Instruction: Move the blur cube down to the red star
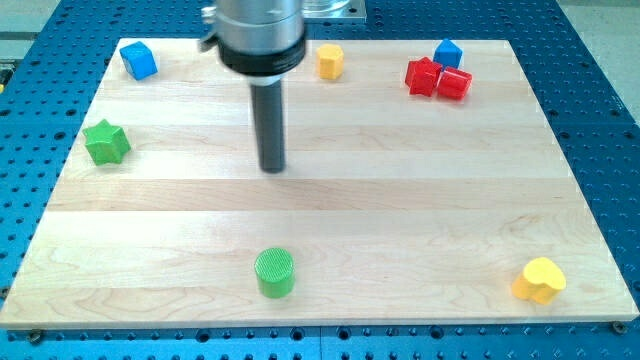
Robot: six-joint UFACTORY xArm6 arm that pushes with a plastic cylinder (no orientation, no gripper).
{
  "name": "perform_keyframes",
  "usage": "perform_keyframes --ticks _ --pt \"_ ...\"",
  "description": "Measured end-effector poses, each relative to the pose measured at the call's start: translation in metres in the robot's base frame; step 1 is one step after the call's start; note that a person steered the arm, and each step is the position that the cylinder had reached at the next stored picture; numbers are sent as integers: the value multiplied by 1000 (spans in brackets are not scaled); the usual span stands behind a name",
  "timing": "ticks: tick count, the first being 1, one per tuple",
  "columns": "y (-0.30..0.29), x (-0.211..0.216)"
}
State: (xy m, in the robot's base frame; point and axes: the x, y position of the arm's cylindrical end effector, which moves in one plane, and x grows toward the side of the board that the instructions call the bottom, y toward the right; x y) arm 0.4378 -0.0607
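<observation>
A blue cube (139, 60) sits at the view's top left corner of the wooden board (400, 200). A red star (423, 76) lies at the top right, touching a red cylinder (455, 84) on its right. A second, smaller blue block (448, 53) stands just above these two red blocks. My tip (272, 168) rests on the board left of centre, well below and to the right of the blue cube and far left of the red star. It touches no block.
A green star (106, 142) lies at the left edge. A green cylinder (275, 273) stands near the bottom, below my tip. A yellow block (330, 61) is at the top centre. A yellow heart (539, 281) sits at the bottom right.
</observation>
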Motion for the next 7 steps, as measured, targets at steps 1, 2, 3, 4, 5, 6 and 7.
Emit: perform_keyframes --ticks 1,2,3,4,5,6,7 --pt "-11 -37" --pt "-25 -68" --pt "-27 -86" --pt "-86 -92" --pt "-176 -95" --pt "-221 -111" --pt "-243 -166"
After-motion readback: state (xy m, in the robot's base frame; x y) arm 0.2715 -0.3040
